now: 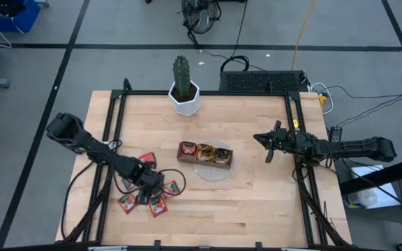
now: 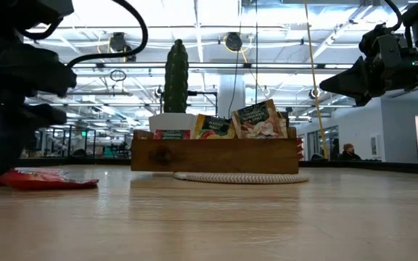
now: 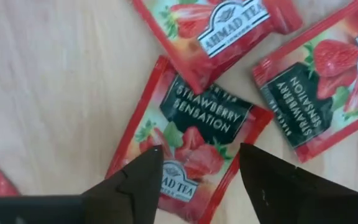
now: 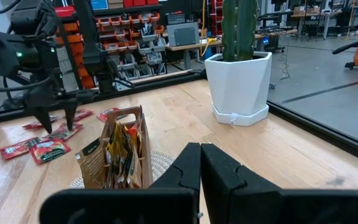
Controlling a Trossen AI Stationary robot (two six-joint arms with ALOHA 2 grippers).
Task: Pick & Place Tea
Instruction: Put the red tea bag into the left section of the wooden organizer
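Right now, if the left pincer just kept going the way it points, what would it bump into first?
Most likely the red strawberry sachet lying flat on the table. The left pincer points down at it, fingers open either side. How much gap remains is unclear.

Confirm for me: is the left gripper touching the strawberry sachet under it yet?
Cannot tell. In the left wrist view the left gripper has its open fingers either side of the strawberry sachet, but neither contact nor a gap shows plainly.

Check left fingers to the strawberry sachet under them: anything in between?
Nothing visible. The left gripper hangs open directly over the strawberry sachet, one finger on either side. Neighbouring sachets lie close but apart from it.
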